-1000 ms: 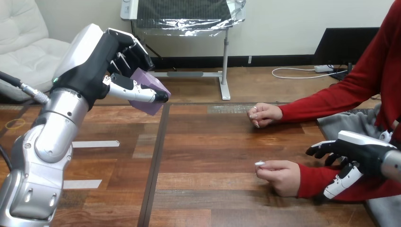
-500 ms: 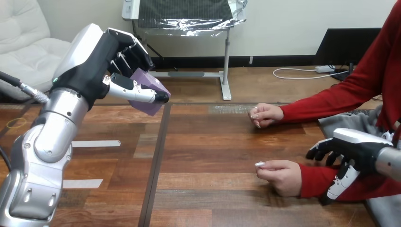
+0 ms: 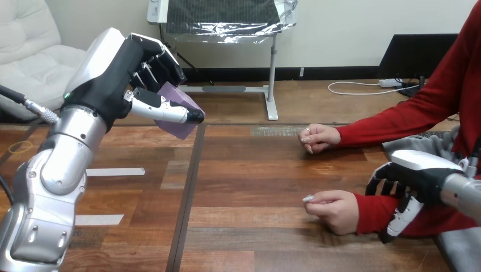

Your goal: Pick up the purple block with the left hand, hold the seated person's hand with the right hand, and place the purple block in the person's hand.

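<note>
My left hand (image 3: 116,73) is raised at the upper left, above the table, with its fingers and thumb shut on the purple block (image 3: 180,110). The person's near hand (image 3: 334,208) rests on the table (image 3: 249,170) as a loose fist, with a red sleeve behind it. My right hand (image 3: 420,170) arches over that sleeve at the forearm. Its relaxed fingers (image 3: 379,180) are on the far side and its thumb (image 3: 399,218) on the near side, not closed round it. The person's far hand (image 3: 317,137) lies curled farther back on the table.
Two white tape strips (image 3: 113,171) (image 3: 96,220) and a yellow ring (image 3: 17,148) lie on the table's left part. A dark seam (image 3: 190,187) runs front to back through the wood. Bare table lies between the block and the person's hands.
My right hand has sunk a little over the red sleeve and now straddles the forearm. The left hand and the block have stayed put.
</note>
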You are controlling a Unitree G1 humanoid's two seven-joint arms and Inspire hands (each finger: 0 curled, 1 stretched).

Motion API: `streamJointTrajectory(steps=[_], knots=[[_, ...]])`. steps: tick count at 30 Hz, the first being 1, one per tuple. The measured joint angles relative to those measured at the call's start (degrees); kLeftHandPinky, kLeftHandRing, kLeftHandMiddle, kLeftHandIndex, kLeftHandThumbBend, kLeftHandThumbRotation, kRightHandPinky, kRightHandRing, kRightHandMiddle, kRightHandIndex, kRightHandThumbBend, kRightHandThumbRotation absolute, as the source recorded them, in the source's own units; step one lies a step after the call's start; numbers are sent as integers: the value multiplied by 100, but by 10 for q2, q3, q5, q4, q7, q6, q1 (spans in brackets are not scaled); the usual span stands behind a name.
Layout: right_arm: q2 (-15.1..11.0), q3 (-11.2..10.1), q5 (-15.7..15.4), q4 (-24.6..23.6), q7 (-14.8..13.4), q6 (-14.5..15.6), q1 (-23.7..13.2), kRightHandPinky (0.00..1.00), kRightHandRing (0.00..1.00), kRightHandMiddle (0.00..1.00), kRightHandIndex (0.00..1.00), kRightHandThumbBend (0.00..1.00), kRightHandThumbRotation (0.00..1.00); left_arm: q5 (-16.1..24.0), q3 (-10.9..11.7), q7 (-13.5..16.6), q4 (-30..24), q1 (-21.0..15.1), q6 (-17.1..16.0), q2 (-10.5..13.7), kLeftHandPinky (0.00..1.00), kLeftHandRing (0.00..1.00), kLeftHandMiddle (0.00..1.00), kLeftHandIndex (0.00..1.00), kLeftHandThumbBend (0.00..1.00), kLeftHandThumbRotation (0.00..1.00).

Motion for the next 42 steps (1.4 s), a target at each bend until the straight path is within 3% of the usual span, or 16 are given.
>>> streamJointTrajectory(steps=[8, 19, 25, 34, 42], knots=[[5, 10, -5, 9, 0, 0, -11, 43, 53, 59, 60, 100, 3, -2, 0, -1, 0, 0, 0, 0, 30, 33, 38, 40, 85, 0], [7, 21, -11, 22, -6, 0, -22, 23, 32, 42, 51, 96, 5, -2, 1, -1, 0, 0, -1, 0, 28, 31, 36, 40, 86, 0], [7, 24, -11, 26, -11, -2, -23, 24, 34, 42, 45, 95, 6, -3, 3, -1, 1, 0, -4, 0, 28, 30, 36, 39, 86, 0], [7, 24, -8, 29, -18, -14, -23, 18, 26, 34, 38, 98, 4, -3, 4, -1, 1, 0, -6, 0, 29, 32, 37, 39, 85, 0], [7, 24, 3, 38, -29, -33, -22, 19, 26, 34, 37, 97, 4, -4, 4, -3, 1, 0, -6, 0, 29, 32, 37, 40, 85, 0]])
